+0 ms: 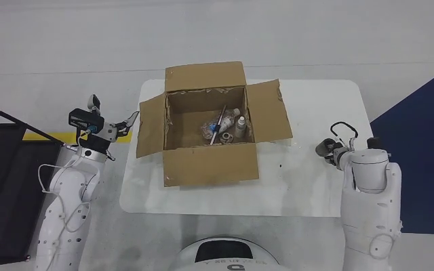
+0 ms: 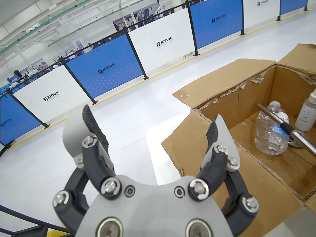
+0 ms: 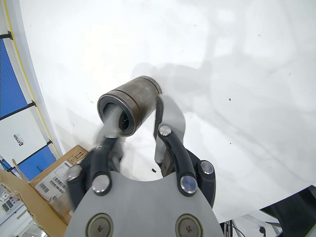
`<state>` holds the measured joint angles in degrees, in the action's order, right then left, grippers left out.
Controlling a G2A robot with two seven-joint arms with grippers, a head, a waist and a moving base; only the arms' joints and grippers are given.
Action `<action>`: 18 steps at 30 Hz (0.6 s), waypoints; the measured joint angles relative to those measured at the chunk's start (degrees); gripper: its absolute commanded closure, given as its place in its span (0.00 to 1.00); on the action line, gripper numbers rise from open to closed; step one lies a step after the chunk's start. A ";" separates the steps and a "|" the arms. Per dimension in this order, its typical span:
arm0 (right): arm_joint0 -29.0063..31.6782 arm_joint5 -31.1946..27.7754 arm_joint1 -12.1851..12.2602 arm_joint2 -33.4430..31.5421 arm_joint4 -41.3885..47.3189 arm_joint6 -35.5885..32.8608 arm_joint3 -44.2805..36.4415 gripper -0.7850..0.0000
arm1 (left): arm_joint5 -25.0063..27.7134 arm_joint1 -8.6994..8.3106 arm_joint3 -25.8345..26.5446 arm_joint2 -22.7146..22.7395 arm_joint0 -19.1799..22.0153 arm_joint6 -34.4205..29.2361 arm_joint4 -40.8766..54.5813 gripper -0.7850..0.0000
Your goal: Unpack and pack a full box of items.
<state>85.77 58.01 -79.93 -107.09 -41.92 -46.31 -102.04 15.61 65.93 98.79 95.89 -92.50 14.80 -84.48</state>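
An open cardboard box [image 1: 210, 166] stands in the middle of the white table [image 1: 319, 108]. Inside lie a clear plastic bottle [image 2: 270, 136], a metal rod [image 2: 284, 124] across it, and a small white bottle [image 2: 306, 114]. My left gripper [image 2: 151, 113] hovers open and empty beside the box's left flap [image 1: 150, 125], off the table's left edge. My right gripper [image 3: 134, 109] is over the table's right side, part open at a dull metal cylinder [image 3: 133, 94], one finger at its bore and the other by its outer wall. The top view shows that gripper [image 1: 329, 148] right of the box.
All of the box's flaps [image 2: 222, 85] are folded outward. The box's labelled side shows in the right wrist view. A black frame [image 1: 13, 156] stands left of the left arm. Bare table lies around the right gripper.
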 measured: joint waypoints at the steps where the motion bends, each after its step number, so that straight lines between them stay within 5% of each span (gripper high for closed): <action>1: 0.59 0.00 -0.04 -0.21 0.14 0.00 -0.81 0.67 | 0.00 0.00 0.00 0.00 0.00 0.00 0.00 0.00; 8: 3.76 -0.01 -0.57 -0.09 0.57 0.01 -4.38 0.67 | 0.00 0.00 0.00 0.00 0.00 0.00 0.00 0.00; 18: 0.80 -0.01 -0.85 0.85 -0.70 0.01 -1.27 0.68 | 0.00 0.00 0.00 0.00 0.00 0.00 0.00 0.00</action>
<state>86.57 58.00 -80.77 -106.24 -42.62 -46.29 -103.31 15.61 65.93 98.79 95.89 -92.50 14.80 -84.48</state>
